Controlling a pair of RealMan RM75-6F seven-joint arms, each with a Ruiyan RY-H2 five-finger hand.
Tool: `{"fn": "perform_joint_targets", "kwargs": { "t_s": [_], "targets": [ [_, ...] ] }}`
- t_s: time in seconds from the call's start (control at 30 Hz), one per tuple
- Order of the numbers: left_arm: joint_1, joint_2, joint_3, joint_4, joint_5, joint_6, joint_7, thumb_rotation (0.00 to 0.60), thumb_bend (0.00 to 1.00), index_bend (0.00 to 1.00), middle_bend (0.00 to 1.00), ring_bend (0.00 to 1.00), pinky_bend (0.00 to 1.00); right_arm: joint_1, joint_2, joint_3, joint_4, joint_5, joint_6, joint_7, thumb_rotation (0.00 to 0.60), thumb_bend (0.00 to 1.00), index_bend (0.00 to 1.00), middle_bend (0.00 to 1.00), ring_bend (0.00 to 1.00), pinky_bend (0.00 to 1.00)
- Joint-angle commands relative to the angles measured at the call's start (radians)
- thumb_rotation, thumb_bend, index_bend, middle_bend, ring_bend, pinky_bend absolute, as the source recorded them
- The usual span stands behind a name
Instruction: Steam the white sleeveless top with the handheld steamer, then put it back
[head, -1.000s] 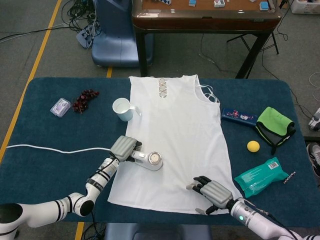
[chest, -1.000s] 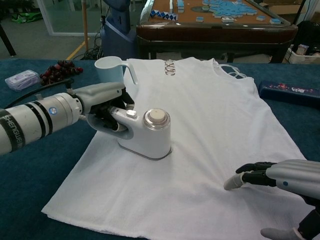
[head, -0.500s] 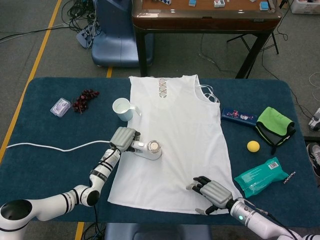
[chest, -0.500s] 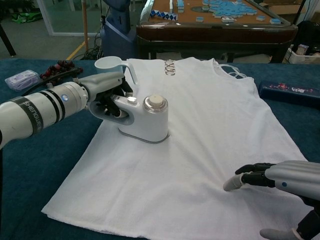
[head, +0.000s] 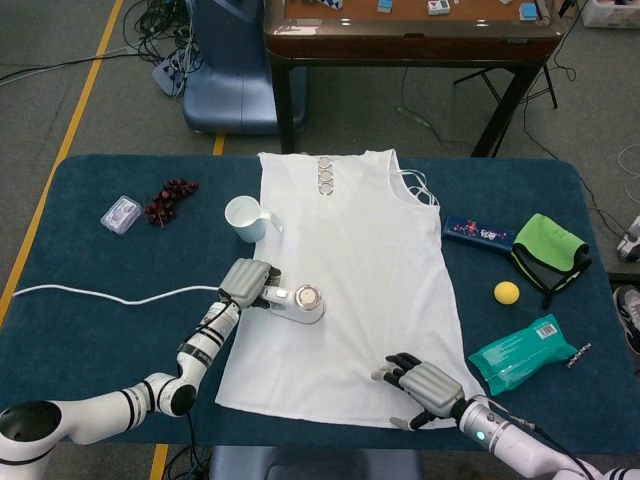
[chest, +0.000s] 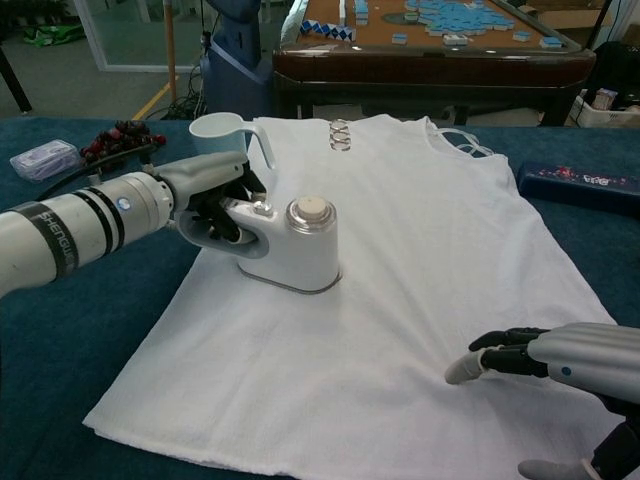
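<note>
While the top (head: 352, 280) lies flat on the table (head: 90, 340), the steamer (chest: 290, 248) is gripped by its handle in the left hand (chest: 215, 205) and pressed on the cloth near its left edge. The right hand (head: 425, 385) is laid on the hem's right corner, fingers (chest: 490, 355) apart, nothing held. If that corner is let go, the fabric could be dragged and bunched. The cup (head: 243, 218) stands just beside the edge and could be knocked by hand or cord (head: 100, 296).
</note>
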Motion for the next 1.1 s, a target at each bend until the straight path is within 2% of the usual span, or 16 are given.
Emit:
{"fn": "perform_joint_targets", "kwargs": {
  "t_s": [0.03, 0.23, 0.7, 1.1],
  "targets": [
    [0.006, 0.007, 0.017, -0.029, 0.014, 0.008, 0.014, 0.600, 0.28, 0.70, 0.86, 0.76, 0.81, 0.000, 0.001, -0.001, -0.001, 0.001, -0.001, -0.002, 0.407, 0.34, 0.14, 0.18, 0.05, 0.04],
    [0.006, -0.007, 0.031, -0.076, 0.011, 0.027, 0.064, 0.600, 0.28, 0.70, 0.86, 0.76, 0.81, -0.003, 0.004, -0.006, -0.006, -0.001, 0.002, -0.005, 0.405, 0.34, 0.14, 0.18, 0.05, 0.04],
    [-0.033, -0.080, -0.002, -0.069, -0.038, 0.048, 0.147, 0.600, 0.28, 0.70, 0.86, 0.76, 0.81, -0.006, 0.009, -0.015, -0.014, -0.015, 0.011, -0.001, 0.406, 0.34, 0.14, 0.18, 0.05, 0.04],
    [-0.002, -0.019, 0.005, -0.054, -0.056, 0.045, 0.128, 0.600, 0.28, 0.70, 0.86, 0.76, 0.81, -0.006, 0.000, -0.005, -0.005, -0.009, 0.016, -0.003, 0.407, 0.34, 0.13, 0.18, 0.05, 0.04]
  ]
}}
